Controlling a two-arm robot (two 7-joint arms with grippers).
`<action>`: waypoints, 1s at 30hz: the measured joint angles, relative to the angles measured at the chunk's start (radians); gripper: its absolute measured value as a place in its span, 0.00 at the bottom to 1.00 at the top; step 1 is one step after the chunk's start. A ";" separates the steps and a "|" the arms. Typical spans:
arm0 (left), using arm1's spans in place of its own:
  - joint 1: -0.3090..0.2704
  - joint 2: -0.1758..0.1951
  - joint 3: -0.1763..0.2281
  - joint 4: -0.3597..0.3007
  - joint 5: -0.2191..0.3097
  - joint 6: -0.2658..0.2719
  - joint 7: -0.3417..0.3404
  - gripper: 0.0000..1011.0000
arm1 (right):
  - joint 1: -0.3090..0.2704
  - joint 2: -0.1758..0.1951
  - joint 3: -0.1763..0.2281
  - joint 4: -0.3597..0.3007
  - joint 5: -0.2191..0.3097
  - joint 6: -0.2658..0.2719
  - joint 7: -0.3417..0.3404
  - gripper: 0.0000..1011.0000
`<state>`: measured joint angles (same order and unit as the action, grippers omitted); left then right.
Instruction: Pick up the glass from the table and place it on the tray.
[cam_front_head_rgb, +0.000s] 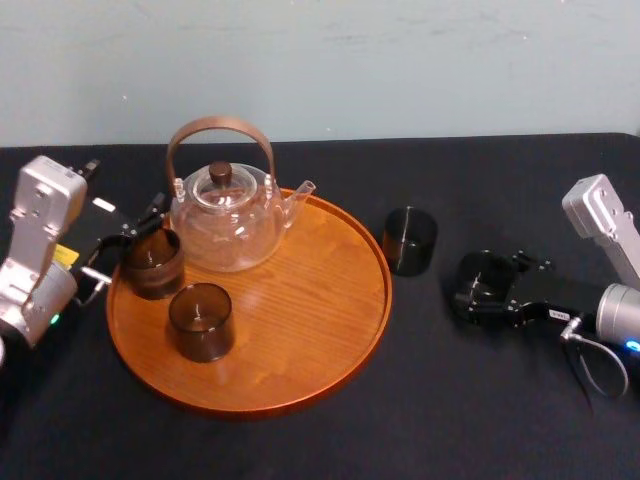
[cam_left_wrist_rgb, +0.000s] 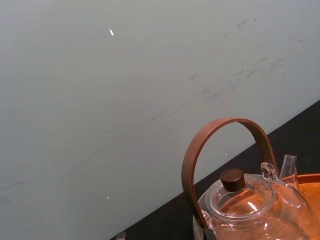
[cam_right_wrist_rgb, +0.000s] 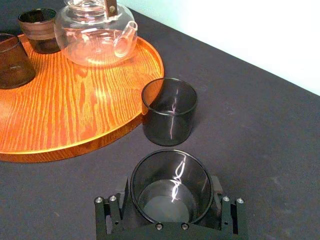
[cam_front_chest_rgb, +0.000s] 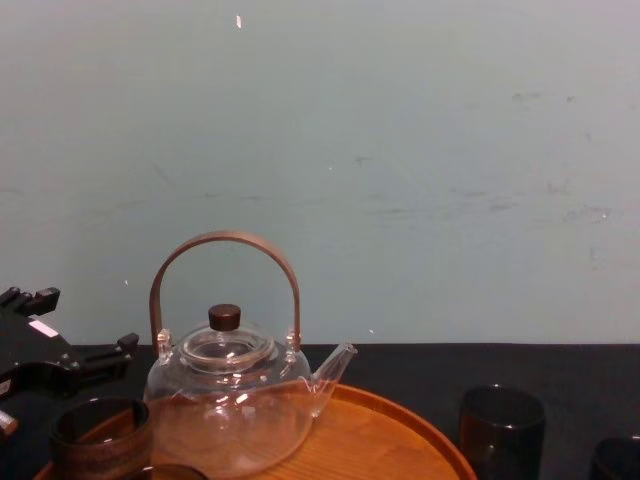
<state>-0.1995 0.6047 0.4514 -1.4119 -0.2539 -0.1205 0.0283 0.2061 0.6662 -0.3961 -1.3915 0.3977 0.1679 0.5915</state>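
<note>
The head camera looked down from above at the whole tray (cam_front_head_rgb: 300, 330) and teapot (cam_front_head_rgb: 225, 225). The chest camera looked low across the table (cam_front_chest_rgb: 400, 360), close to that teapot, and both wrist cameras saw it too.

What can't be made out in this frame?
- The base of the glass between the right gripper's open jaws: in the right wrist view the gripper hides it.
- Whether the left gripper touches the rear glass: in the head view the two overlap, so contact is hidden.
- The front glass: cropped by the chest view's bottom edge.
</note>
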 joint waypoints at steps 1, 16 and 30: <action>0.000 0.000 0.000 0.000 0.000 0.000 0.000 0.99 | 0.002 -0.001 -0.001 0.001 -0.001 0.000 0.000 0.99; 0.000 0.000 0.000 0.000 0.000 0.000 0.000 0.99 | 0.006 -0.003 -0.006 0.004 -0.006 -0.003 -0.001 0.99; 0.000 0.000 0.000 0.000 0.000 0.000 0.000 0.99 | 0.005 -0.003 -0.004 0.003 -0.006 -0.003 0.000 0.90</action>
<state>-0.1995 0.6047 0.4514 -1.4120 -0.2539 -0.1205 0.0283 0.2109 0.6637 -0.4006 -1.3884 0.3918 0.1648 0.5912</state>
